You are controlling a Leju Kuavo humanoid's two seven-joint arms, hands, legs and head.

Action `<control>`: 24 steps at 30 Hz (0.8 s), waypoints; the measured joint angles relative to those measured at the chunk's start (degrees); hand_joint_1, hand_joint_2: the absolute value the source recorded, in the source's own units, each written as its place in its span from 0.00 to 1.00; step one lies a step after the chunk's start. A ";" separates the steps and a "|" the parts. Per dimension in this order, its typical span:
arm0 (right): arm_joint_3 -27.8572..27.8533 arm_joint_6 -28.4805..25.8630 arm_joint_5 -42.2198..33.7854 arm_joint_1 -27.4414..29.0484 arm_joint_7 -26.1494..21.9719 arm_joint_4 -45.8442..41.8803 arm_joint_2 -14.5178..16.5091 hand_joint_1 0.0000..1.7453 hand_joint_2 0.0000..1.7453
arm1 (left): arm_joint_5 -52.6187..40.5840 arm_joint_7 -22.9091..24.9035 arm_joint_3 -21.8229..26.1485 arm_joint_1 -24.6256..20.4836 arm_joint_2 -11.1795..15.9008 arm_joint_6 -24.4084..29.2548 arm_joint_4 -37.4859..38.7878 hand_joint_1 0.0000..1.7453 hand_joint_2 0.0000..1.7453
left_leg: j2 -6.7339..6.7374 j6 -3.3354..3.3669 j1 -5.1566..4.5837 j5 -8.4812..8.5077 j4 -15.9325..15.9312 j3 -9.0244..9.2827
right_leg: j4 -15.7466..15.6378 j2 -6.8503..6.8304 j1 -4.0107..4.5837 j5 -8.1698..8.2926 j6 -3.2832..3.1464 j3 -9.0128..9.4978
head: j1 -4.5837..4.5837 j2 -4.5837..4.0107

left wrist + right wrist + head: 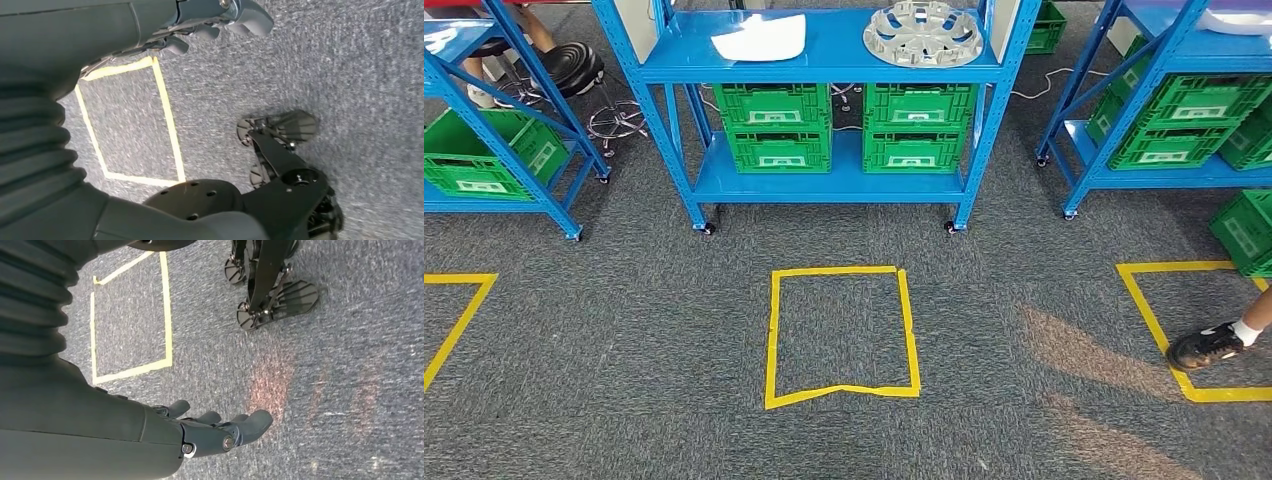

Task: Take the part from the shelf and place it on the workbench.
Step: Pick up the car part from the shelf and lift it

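Note:
A blue shelf (834,66) stands straight ahead on grey carpet. On its upper level lie a silver wheel cover (923,33) at the right and a flat white part (760,38) at the left. My left hand (215,20) hangs at my side above the carpet, fingers loosely apart, holding nothing. My right hand (220,427) also hangs over the carpet with its fingers stretched out and empty. Both hands are far from the shelf.
Green crates (774,125) fill the shelf's lower level. A yellow tape square (842,335) marks the floor before the shelf. More blue shelves stand left (494,120) and right (1164,110). A person's shoe (1206,345) is at the right, a black stool (574,65) at the back left.

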 joint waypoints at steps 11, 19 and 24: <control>10.00 -1.46 -11.17 1.91 -1.43 -1.85 -0.98 0.00 1.00 | 7.09 -1.66 -1.44 1.63 0.29 -2.25 -2.01 0.00 0.00 | 0.00 0.01 0.00 -0.01 0.00 0.00 | 0.00 0.00 0.00 -0.01 0.00 0.00 | 0.00 0.00; 11.36 -1.51 -11.41 2.25 -1.53 -2.25 -1.13 0.00 1.00 | 7.18 -1.68 -1.49 1.94 0.43 -2.25 -2.40 0.00 1.00 | 0.00 0.01 0.00 -0.02 0.00 0.00 | 0.00 0.00 0.00 -0.01 0.00 0.00 | 0.00 0.00; 11.37 -1.51 -11.41 2.25 -1.53 -2.25 -1.14 0.00 1.00 | 7.18 -1.68 -1.49 1.94 0.43 -2.25 -2.40 0.00 1.00 | 0.00 0.01 0.00 -0.02 0.00 0.00 | 0.00 0.00 0.00 -0.01 0.00 0.00 | 0.00 0.00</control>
